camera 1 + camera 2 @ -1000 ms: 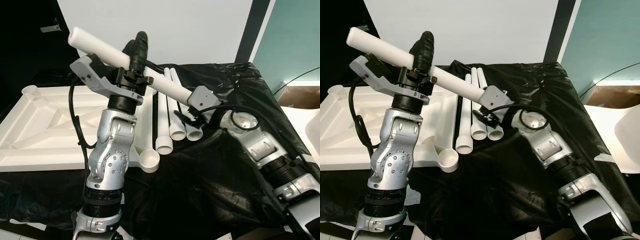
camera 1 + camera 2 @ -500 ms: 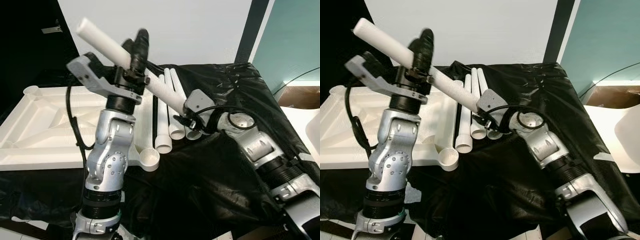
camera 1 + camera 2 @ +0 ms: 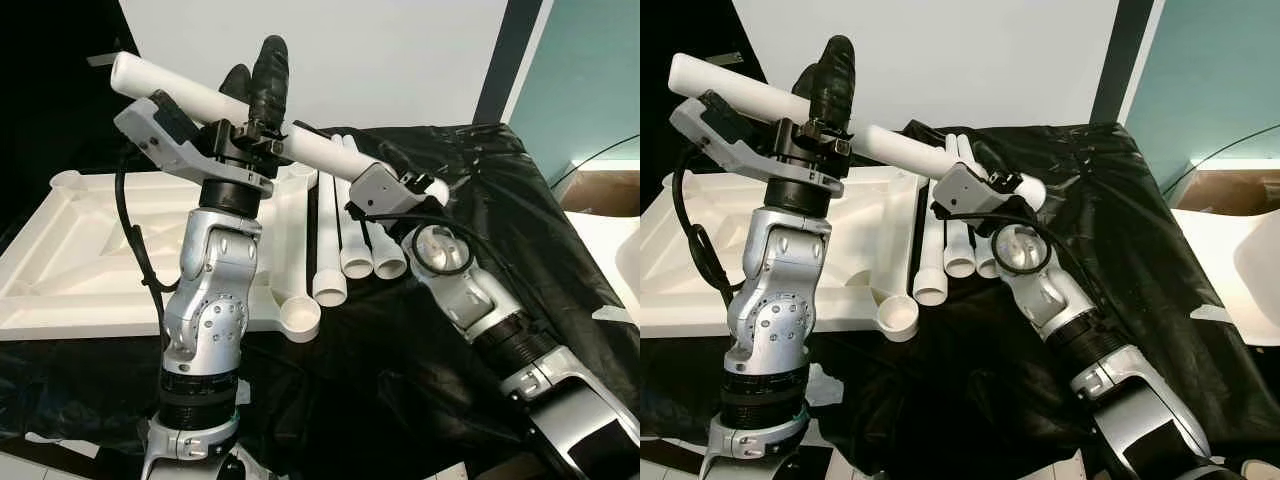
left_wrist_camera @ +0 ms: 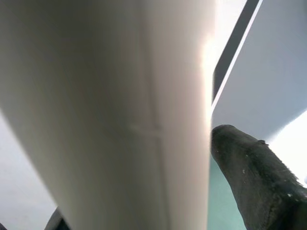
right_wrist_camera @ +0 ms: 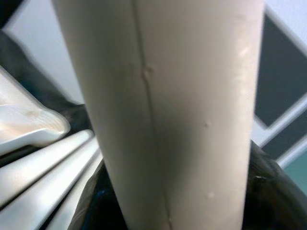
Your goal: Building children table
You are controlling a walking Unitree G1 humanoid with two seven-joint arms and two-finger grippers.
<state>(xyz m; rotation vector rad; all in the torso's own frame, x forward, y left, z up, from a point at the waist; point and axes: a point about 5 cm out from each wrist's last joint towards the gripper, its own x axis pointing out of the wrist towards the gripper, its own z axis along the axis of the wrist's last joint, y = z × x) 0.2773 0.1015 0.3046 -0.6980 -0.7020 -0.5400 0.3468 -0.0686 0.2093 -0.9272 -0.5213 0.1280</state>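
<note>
Gripping one white tube (image 3: pixel 320 152), both grippers' fingers (image 3: pixel 272 70) hold it above three spare tubes (image 3: pixel 355 235).

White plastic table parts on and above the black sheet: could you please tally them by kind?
Long white plastic tube legs: 4 — 1 held in the air by the left gripper and right gripper, 3 lying side by side.
Upturned white plastic tabletop: 1.
Total: 5.

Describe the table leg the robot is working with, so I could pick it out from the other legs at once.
Start at the black cloth, where three white legs lie side by side beside the upturned white tabletop. The held leg is the one lifted above them, gripped by the left claw and the right claw.
</note>
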